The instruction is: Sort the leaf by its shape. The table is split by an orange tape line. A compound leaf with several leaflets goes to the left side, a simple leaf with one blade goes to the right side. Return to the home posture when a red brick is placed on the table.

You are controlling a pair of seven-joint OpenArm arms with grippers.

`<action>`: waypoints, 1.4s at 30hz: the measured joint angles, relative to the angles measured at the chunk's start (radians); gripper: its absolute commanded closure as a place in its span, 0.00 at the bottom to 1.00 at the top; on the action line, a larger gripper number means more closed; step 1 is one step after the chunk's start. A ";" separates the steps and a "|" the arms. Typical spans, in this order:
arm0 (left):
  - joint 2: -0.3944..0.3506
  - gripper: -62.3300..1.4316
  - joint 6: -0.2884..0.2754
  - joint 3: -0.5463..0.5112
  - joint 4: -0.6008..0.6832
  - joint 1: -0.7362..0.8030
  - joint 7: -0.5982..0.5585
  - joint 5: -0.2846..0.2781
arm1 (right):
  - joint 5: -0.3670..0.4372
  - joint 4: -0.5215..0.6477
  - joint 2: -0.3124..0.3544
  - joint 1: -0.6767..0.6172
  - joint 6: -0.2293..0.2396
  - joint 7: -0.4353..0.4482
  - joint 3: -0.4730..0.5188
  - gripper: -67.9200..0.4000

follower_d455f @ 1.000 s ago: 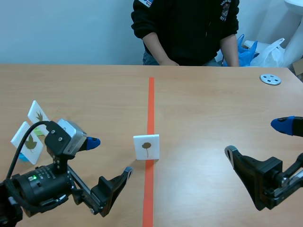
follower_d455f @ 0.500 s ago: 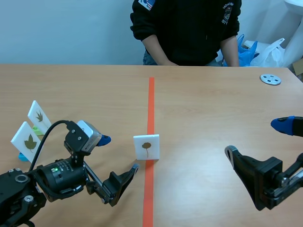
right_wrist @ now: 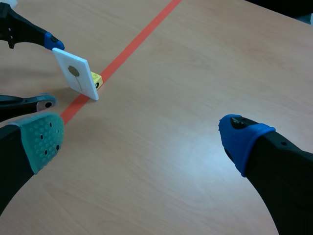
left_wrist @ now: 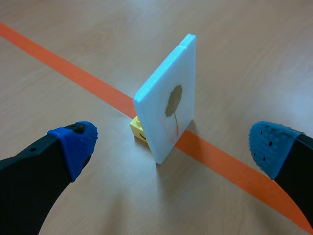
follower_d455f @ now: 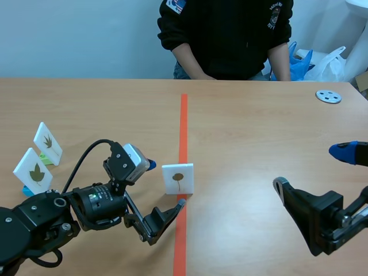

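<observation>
Upright on the table's orange tape line (follower_d455f: pixel 183 126), the single-blade leaf card (left_wrist: pixel 168 105) is framed at 12 o'clock by the released fingers of the left gripper (follower_d455f: pixel 164 184). Its edges are best pinched squarely. The right gripper (follower_d455f: pixel 311 167) is likewise spread, empty.

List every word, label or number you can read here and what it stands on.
None can be read.
White print on the person's black top: too small and blurred.
Patch on the same top: blurred.
Centre card, far left card, near left card: leaf pictures only, no words.
</observation>
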 measured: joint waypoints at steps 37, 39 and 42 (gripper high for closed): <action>0.100 0.72 0.044 0.108 -0.173 -0.113 -0.051 -0.013 | 0.000 0.000 -0.050 0.000 0.000 -0.022 0.000 0.00; 0.102 0.80 0.061 0.108 -0.173 -0.112 -0.051 -0.044 | 0.000 0.000 -0.050 0.000 0.000 -0.022 0.000 0.00; 0.102 0.87 0.060 0.108 -0.173 -0.115 -0.052 -0.060 | 0.000 0.000 -0.050 0.000 0.000 -0.022 0.000 0.00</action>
